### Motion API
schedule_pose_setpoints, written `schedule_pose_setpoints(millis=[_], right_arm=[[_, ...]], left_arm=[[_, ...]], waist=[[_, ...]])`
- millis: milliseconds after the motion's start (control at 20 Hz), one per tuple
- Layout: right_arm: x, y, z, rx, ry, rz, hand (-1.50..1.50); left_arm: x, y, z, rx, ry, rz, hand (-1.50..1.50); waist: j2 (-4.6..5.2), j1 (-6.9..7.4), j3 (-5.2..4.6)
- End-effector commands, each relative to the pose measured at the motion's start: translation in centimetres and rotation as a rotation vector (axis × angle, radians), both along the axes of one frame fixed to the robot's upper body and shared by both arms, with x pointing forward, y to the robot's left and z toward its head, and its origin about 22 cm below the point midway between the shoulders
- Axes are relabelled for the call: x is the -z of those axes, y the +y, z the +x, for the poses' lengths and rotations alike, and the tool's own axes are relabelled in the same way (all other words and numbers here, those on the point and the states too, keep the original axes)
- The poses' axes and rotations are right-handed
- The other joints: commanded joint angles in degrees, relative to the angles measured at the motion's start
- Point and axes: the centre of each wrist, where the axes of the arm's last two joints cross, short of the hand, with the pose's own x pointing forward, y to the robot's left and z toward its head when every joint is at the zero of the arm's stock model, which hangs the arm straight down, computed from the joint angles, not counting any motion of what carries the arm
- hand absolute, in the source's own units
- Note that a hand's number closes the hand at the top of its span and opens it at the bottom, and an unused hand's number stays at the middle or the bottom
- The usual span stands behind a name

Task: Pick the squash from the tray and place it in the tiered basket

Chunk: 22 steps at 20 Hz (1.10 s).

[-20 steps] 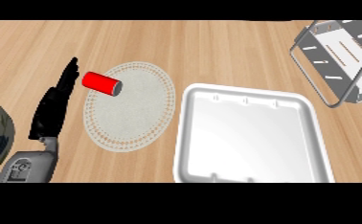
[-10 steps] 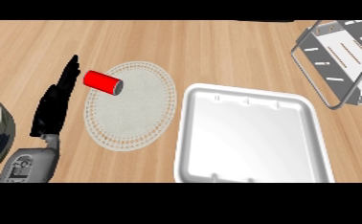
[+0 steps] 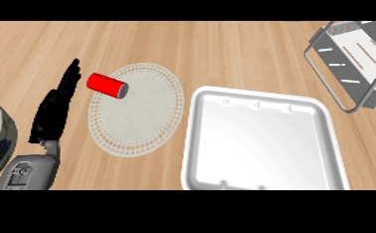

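Note:
A white tray (image 3: 220,142) lies on the wooden counter at the lower right; nothing lies in it, and no squash shows anywhere in view. The grey wire tiered basket (image 3: 345,62) stands at the right edge, partly cut off by the view. My left hand (image 3: 53,108) rests open at the left, fingers straight and pointing up, left of a round mat. My right hand is out of view.
A round pale woven mat (image 3: 140,112) lies left of the tray. A small red can (image 3: 107,85) lies on its side at the mat's upper left edge, close to my left fingertips. A dark round object's edge shows at the far left (image 3: 4,137).
The view has shifted slightly, so the basket sits a little further right. Nothing else has moved.

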Motion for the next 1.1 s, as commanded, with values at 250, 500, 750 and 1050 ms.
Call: schedule_pose_setpoints(millis=[250,500,750,1050], right_arm=[[-4.2,-1.3,-0.6,0.057,-0.176,0.186,-1.50],[-7.0,-6.5,-5.7,0.156,-0.104,0.264,-1.50],[-6.8,-9.8,-10.0,0.206,-0.038,0.331,-1.50],[-5.0,-12.8,-14.8,0.175,-0.053,0.356,-1.50]], left_arm=[[-0.1,0.0,0.2,-0.010,0.017,-0.001,0.00],[0.2,-0.3,0.4,0.002,0.003,-0.006,0.00],[0.0,0.1,0.4,-0.005,-0.014,-0.003,0.00],[-0.5,1.1,0.2,-0.013,-0.019,0.004,0.00]], waist=[[-0.08,-0.41,0.13],[0.38,-0.30,0.21],[0.62,-0.04,0.37],[0.73,-0.96,0.70]])
